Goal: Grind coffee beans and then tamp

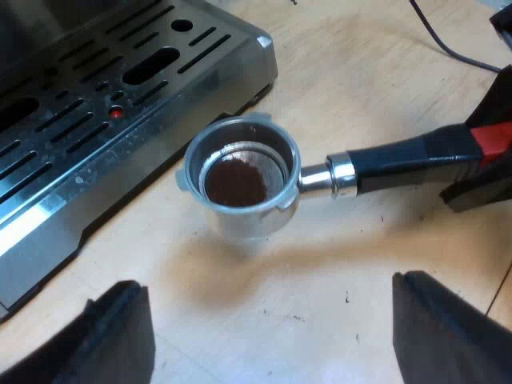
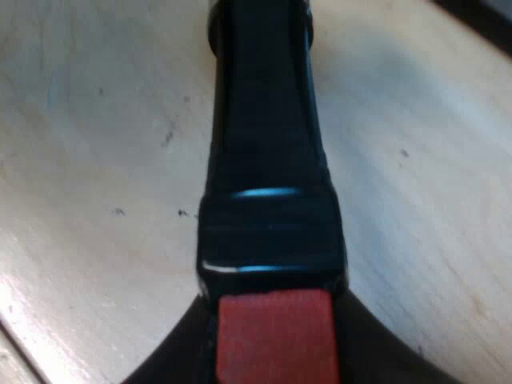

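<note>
Well, here we are over the wooden table (image 1: 360, 272), and the holder (image 1: 240, 180) is out of the machine, loose, with its metal basket upright and its mouth open to the camera. There is a dark brown bed of grounds (image 1: 236, 184) low inside it, well below the rim. The basket is just beside the near corner of the espresso machine (image 1: 120, 120), close to the slotted steel drip tray (image 1: 72, 168) but apart from it. I cannot tell whether the basket's base touches the wood or hangs just above it. The dark handle (image 1: 400, 164) runs level away from the machine and finishes in its red end (image 1: 494, 140). That end is where the action is. The right gripper (image 2: 276, 352) has its black fingers (image 2: 172, 364) closed in on either side of the red tip, pinching it, and the handle stretches straight away from that wrist. The left gripper (image 1: 264, 320) hangs above bare table near the basket. Its fingers (image 1: 120, 332) are spread wide with nothing between them, and they stand clear of the holder. A dark cable (image 1: 448, 44) lies on the table far beyond the handle.
</note>
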`<control>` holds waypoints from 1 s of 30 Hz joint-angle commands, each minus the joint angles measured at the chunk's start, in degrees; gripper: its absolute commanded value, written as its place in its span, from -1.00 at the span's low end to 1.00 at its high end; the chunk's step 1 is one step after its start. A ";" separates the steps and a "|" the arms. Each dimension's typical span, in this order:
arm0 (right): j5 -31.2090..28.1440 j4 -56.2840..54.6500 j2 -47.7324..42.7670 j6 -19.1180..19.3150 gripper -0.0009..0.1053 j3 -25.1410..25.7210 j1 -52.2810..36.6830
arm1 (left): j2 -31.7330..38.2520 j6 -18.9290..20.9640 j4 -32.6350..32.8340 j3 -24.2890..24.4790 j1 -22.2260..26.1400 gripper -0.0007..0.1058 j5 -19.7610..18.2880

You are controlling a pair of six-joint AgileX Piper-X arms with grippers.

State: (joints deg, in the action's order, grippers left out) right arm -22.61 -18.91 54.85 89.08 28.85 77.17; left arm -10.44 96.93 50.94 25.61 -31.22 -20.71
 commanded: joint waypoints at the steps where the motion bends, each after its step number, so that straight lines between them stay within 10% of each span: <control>1: -0.23 2.42 -0.74 0.28 -0.98 -0.01 -3.27 | -0.48 0.00 -0.16 0.05 -0.26 0.24 0.76; 30: 7.07 19.35 19.66 4.61 -0.98 -0.60 -7.26 | -9.75 -3.45 -6.20 -4.08 -0.26 0.24 3.39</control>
State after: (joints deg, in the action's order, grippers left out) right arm -14.75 -1.48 74.82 93.67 27.67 70.03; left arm -20.05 93.88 45.75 21.45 -31.22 -17.90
